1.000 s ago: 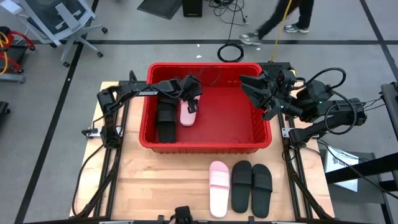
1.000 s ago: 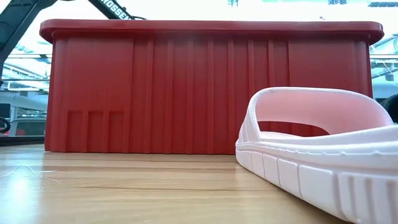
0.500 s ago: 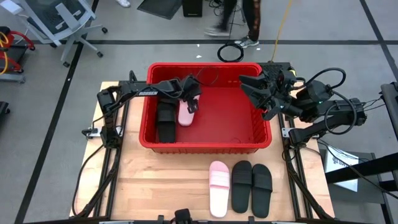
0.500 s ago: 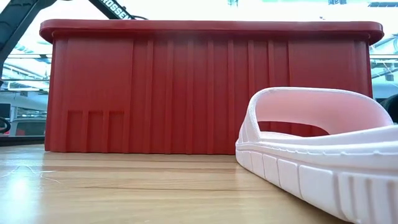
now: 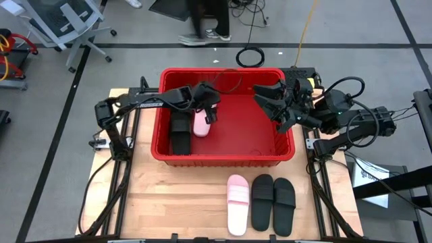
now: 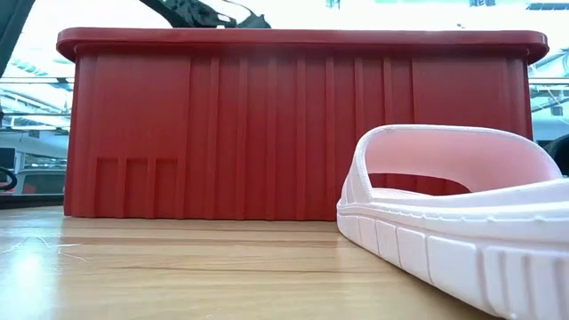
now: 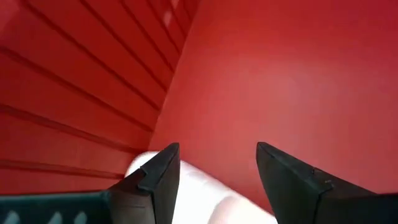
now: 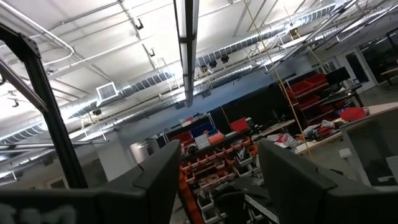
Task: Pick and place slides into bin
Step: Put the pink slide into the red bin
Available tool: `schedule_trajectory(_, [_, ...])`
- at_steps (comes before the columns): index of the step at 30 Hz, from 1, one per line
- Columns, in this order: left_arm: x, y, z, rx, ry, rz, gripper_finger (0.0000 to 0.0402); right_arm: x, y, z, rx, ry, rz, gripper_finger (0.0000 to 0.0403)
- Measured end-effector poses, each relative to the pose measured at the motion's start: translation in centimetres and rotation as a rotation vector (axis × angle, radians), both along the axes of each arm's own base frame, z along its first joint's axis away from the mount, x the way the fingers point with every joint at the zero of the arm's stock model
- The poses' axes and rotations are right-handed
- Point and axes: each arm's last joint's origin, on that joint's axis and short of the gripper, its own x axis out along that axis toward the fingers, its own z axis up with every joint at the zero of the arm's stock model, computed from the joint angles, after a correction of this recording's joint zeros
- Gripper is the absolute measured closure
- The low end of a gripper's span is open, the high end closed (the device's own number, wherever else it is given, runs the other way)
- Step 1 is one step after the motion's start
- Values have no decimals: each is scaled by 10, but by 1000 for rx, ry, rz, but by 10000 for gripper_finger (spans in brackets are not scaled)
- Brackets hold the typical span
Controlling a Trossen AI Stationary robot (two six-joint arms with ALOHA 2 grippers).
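The red bin [image 5: 283,152] stands at the table's far middle. On its floor at the left lie a black slide [image 5: 179,131] and a pale pink slide [image 5: 201,126], side by side. My left gripper [image 5: 210,113] hangs open just above the pink slide [image 7: 186,190] and touches nothing. My right gripper [image 5: 264,100] is open and empty, held high over the bin's right part and pointing up into the room [image 8: 217,168]. On the near table lie a pink slide [image 5: 237,204] and two black slides [image 5: 262,201] [image 5: 284,202], soles down.
The near pink slide [image 6: 462,222] fills the low view's right side in front of the bin's near wall [image 6: 267,133]. Bare wood lies left of the three slides. A person walks on the floor beyond the table [image 5: 202,20].
My left gripper has risen from the pink slide in the bin and its arm has drawn back a little toward the table's left, now showing above the bin's rim in the low view. Its fingers have stayed open. The pink slide in the bin has shifted slightly left, toward the black one, which has kept still.
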Motion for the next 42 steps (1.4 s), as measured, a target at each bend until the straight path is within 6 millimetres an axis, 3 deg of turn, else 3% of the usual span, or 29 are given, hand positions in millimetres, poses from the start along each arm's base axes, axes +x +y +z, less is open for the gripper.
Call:
schedule_trajectory(11, [-24, -46, 72, -50, -226, -34, 197, -2, 0, 5, -82, -43, -47, 197])
schedule_trajectory(17, [-40, -90, 111, -150, -402, -88, 197, -1, 0, 5, -90, -44, -49, 197])
schedule_trajectory(21, [-48, -125, 127, -185, -454, -181, 197, 2, 1, 3, -87, -40, -45, 197])
schedule_trajectory(28, [-57, -187, 133, -159, -438, -381, 197, 10, 2, 1, -66, -53, -31, 197])
schedule_trajectory(32, [-61, -216, 136, -114, -456, -412, 197, 13, 3, -1, -26, -62, -4, 197])
schedule_trajectory(42, [-65, -253, 140, -113, -542, -415, 197, 5, 19, 8, -39, -161, 126, 197])
